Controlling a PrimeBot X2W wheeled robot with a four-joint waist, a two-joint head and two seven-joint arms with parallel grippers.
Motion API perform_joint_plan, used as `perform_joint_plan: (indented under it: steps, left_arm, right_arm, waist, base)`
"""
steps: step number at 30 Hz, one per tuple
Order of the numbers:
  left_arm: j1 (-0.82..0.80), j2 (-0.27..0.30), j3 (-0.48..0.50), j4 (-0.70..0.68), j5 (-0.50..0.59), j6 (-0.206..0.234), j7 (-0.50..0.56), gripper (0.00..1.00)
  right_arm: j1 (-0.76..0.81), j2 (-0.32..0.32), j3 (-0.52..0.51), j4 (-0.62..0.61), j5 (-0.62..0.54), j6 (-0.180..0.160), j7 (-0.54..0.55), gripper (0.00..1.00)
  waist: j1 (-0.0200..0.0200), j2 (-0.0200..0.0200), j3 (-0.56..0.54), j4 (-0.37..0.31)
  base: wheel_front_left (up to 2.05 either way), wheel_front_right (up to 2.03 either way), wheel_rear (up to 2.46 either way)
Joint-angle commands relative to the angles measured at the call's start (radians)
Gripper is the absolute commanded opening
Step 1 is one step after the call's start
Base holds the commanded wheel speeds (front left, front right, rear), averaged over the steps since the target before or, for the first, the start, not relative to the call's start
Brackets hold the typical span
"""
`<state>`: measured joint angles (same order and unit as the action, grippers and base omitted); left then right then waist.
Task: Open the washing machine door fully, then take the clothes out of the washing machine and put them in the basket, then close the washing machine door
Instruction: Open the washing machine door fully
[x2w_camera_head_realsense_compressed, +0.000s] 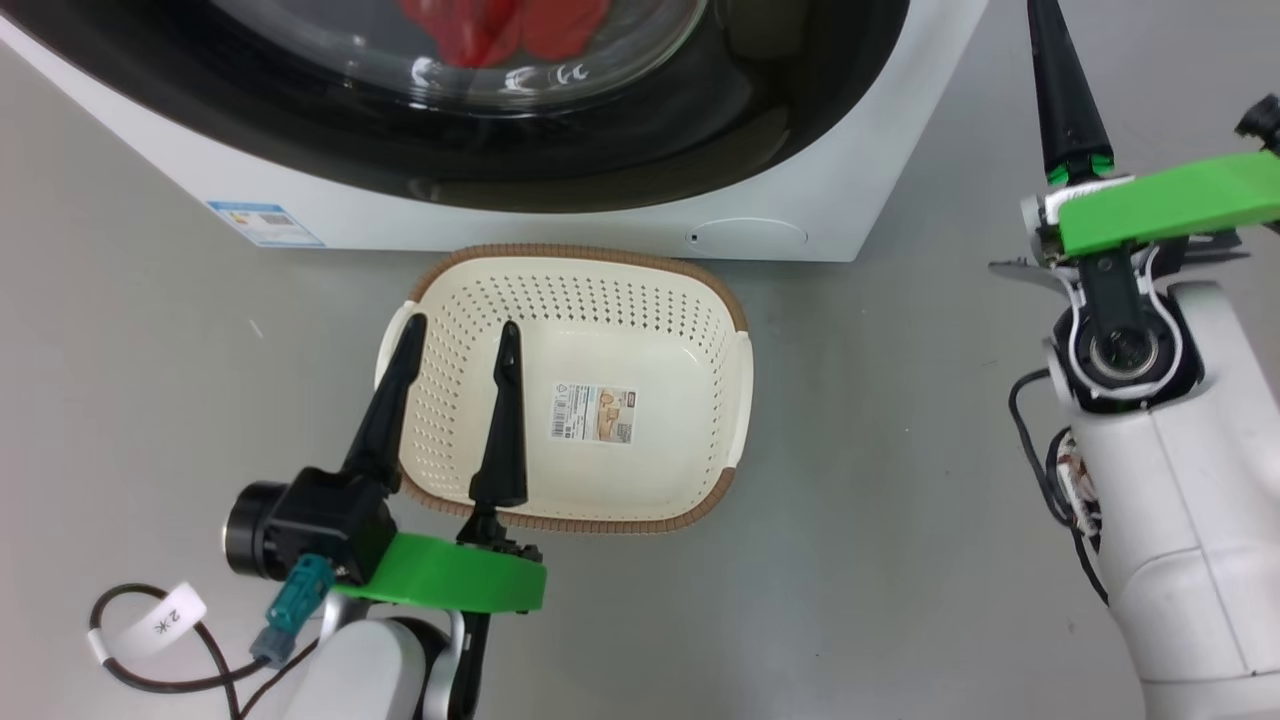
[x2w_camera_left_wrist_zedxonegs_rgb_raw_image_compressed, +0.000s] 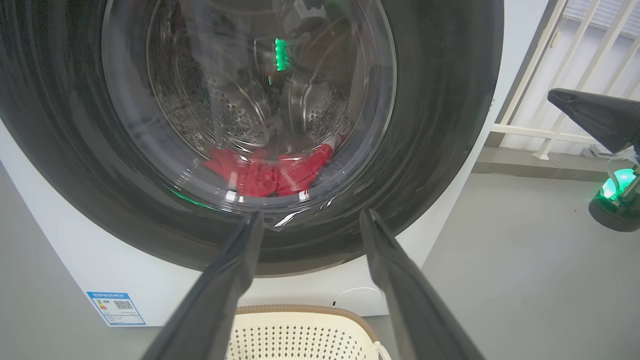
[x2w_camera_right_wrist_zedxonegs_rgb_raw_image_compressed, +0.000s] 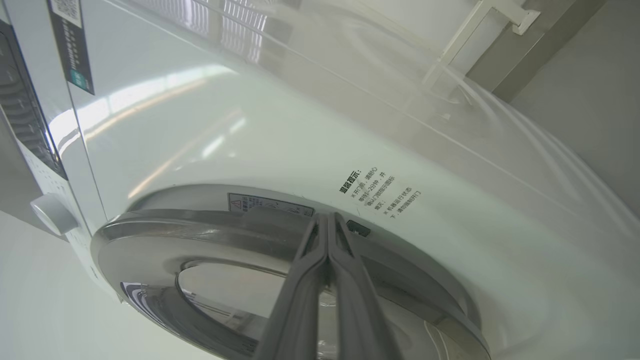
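Washing machine door (x2w_camera_left_wrist_zedxonegs_rgb_raw_image_compressed: 440, 150) shut, red clothes (x2w_camera_left_wrist_zedxonegs_rgb_raw_image_compressed: 270, 172) seen through it. Right gripper (x2w_camera_right_wrist_zedxonegs_rgb_raw_image_compressed: 327, 217) pressed together, tips at the door's rim, likely to pry it open. Basket (x2w_camera_head_realsense_compressed: 580, 262) on floor (x2w_camera_head_realsense_compressed: 900, 450) just before the washing machine (x2w_camera_head_realsense_compressed: 560, 225), ready to catch clothes. Left gripper (x2w_camera_head_realsense_compressed: 462, 323) spread above its left edge, empty.

From my station this reads as a test room or lab rather than a home. The washing machine (x2w_camera_head_realsense_compressed: 420, 225) stands alone on a bare, smooth grey floor (x2w_camera_head_realsense_compressed: 880, 450) (its blue label (x2w_camera_head_realsense_compressed: 265, 223) sits at the front's lower corner), with a white barred frame (x2w_camera_left_wrist_zedxonegs_rgb_raw_image_compressed: 550, 75) beyond.
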<state>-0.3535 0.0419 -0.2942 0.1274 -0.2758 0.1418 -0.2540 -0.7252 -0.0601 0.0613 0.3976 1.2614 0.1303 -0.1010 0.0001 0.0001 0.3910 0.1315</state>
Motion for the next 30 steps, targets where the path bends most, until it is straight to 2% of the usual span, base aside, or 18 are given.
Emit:
perform_joint_plan:
  steps: [1, 8, 30]
  left_arm:
    - [-0.024, 0.017, 0.024, -0.035, -0.005, 0.009, -0.008, 1.0]
    - [-0.032, 0.02, 0.018, -0.044, -0.006, 0.01, -0.007, 1.0]
    - [-0.054, 0.014, -0.003, -0.033, -0.026, 0.007, -0.008, 1.0]
  right_arm:
    - [-0.043, 0.01, 0.009, -0.016, 0.054, 0.0, 0.036, 0.0]
    - [-0.131, 0.009, -0.014, 0.034, 0.157, 0.0, 0.165, 0.0]
    - [-0.306, -0.007, -0.038, 0.19, 0.195, 0.0, 0.356, 0.0]
  waist:
    - [0.0, -0.0001, 0.013, 0.007]
    - [0.0, -0.0001, 0.044, 0.018]
    - [0.0, -0.0001, 0.091, 0.073]
  base:
    - [0.0, 0.0, 0.0]
    - [0.0, 0.0, 0.0]
    - [0.0, 0.0, 0.0]
